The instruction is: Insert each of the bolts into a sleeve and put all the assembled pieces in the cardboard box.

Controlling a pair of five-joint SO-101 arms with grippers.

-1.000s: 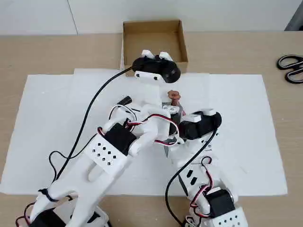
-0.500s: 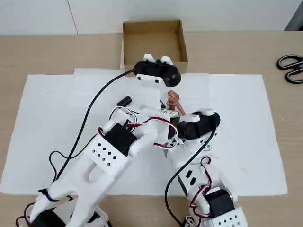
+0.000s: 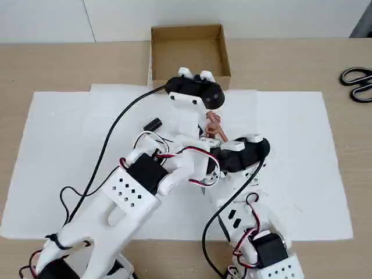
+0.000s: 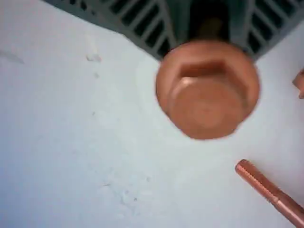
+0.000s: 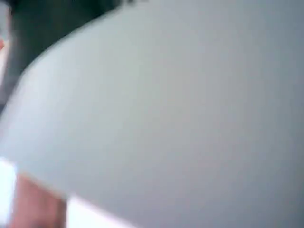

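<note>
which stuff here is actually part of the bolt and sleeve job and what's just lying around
For the job: copper bolt; copper rod-like piece beside it (bolt or sleeve, unclear); cardboard box.
Just lying about: scissors, off to one side; white paper sheet under the work.

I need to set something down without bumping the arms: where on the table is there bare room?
The white sheet is bare left of the arms, and again on the right, between them and the scissors. Crowded: the middle, where both arms meet over the copper pieces, just before the cardboard box.
</note>
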